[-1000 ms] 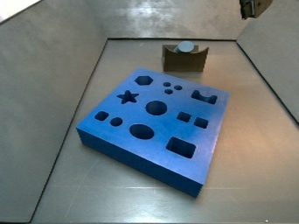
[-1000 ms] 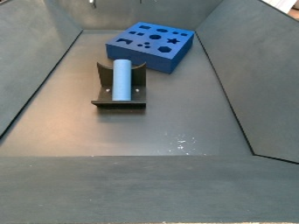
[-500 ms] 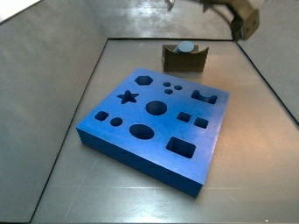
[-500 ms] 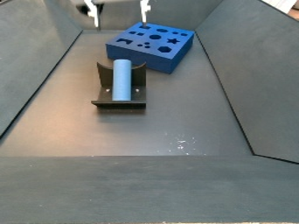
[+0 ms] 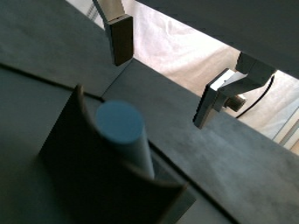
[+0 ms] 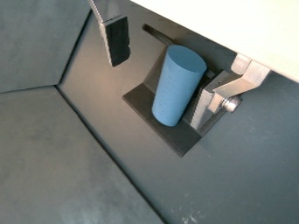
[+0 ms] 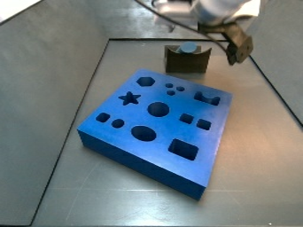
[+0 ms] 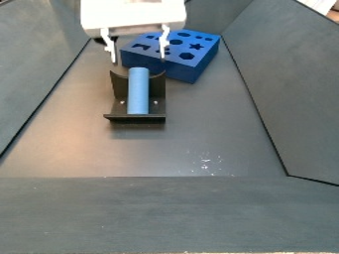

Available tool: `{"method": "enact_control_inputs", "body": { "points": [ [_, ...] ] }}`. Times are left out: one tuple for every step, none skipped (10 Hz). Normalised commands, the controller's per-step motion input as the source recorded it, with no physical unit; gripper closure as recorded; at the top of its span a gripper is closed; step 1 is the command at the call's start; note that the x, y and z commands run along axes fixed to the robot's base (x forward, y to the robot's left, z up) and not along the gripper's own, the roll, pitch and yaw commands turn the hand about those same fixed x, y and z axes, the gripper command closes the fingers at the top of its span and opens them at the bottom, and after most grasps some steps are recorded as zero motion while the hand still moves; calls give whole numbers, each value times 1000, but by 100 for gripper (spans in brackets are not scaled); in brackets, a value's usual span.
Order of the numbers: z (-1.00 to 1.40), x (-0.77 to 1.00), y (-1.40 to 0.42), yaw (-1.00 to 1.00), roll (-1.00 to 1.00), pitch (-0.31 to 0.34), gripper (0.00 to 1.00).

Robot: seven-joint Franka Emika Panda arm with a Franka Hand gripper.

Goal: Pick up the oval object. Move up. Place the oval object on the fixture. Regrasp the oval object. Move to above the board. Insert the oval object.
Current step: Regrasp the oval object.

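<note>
The oval object (image 8: 137, 88), a light grey-blue peg, lies in the notch of the fixture (image 8: 134, 117), end-on in a side view (image 7: 189, 48) on the olive-brown fixture (image 7: 186, 62). My gripper (image 8: 135, 47) is open and empty, hanging above the peg's far end with one finger on each side. Both wrist views show the peg (image 6: 177, 85) (image 5: 121, 123) below the open fingers (image 6: 118, 40) (image 5: 121, 39), not touched. The gripper also shows in a side view (image 7: 229, 41) next to the fixture. The blue board (image 7: 158, 129) lies in front of the fixture.
Grey tray walls rise on all sides, and the fixture stands near the back wall (image 7: 154, 19). The board (image 8: 172, 51) lies just beyond the gripper in a side view. Bare grey floor (image 8: 199, 149) extends in front of the fixture.
The gripper has come down from the upper edge of the views to just above the peg on the fixture. The peg, fixture and board have not moved.
</note>
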Motion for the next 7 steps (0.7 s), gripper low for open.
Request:
{"method": "enact_control_inputs", "body": {
  "points": [
    [-999, 127, 13, -1, 59, -34, 0],
    [-853, 112, 7, -2, 59, -22, 0],
    [-710, 100, 4, -2, 59, -8, 0],
    [-526, 90, 1, 6, 57, 6, 0],
    [-394, 83, -1, 14, 55, 12, 0],
    [-261, 79, -3, 25, 53, 13, 0],
    [-184, 35, -19, 27, 49, 25, 0]
  ]
}}
